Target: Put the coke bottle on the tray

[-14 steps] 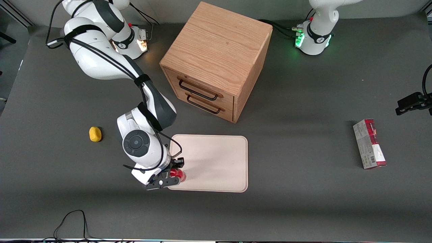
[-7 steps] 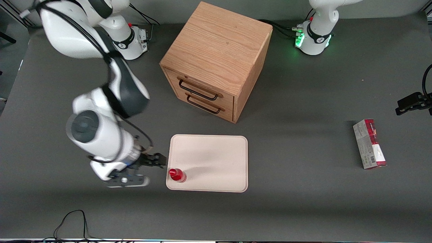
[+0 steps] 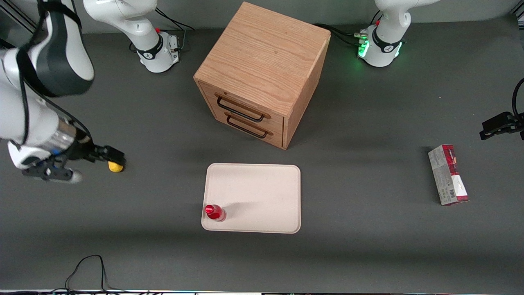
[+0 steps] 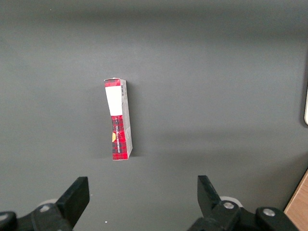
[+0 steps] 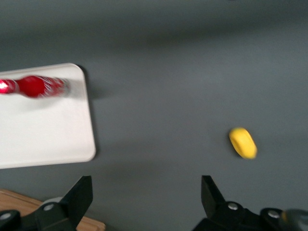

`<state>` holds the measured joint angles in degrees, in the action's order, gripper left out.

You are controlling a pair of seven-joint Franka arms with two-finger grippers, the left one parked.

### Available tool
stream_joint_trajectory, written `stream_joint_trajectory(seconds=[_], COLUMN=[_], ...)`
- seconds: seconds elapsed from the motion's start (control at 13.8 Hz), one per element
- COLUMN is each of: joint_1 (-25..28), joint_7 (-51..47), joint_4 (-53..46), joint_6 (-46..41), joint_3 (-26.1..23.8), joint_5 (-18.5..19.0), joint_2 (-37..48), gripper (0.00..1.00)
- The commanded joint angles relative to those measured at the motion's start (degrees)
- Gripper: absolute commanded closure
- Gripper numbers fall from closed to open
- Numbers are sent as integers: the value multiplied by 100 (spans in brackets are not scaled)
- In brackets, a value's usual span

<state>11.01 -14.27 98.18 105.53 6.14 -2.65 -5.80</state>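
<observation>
Coke bottle [image 3: 215, 212] stands upright on your tray [image 3: 262, 192], at its near corner toward the working arm.
Your gripper [image 3: 107, 154] hangs wide, empty, high between the tray and the yellow lump [image 3: 116, 166].

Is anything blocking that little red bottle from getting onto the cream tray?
Nothing visible does: the small red coke bottle already stands upright on the flat cream tray, at its corner. The open gripper hangs apart, off to one side of the yellow lump.

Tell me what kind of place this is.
Probably a robot lab test bench: arms bolted to a dark mat, the open hand up to one side of a yellow lump, and props: bottle upright on a tray, cabinet, box.
</observation>
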Motion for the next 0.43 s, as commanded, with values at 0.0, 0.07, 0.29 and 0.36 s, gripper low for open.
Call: stream_joint_trajectory(seconds=[0.0, 0.07, 0.29, 0.36], joint_1=[77, 77, 68, 60], joint_7=[518, 748, 742, 776], joint_4=[1124, 1063, 782, 633], joint_6=[74, -128, -375, -628], joint_3=[334, 405, 415, 423], joint_5=[159, 168, 177, 177], joint_2=[1176, 1203, 1160, 1099], gripper=[0, 0, 0, 0])
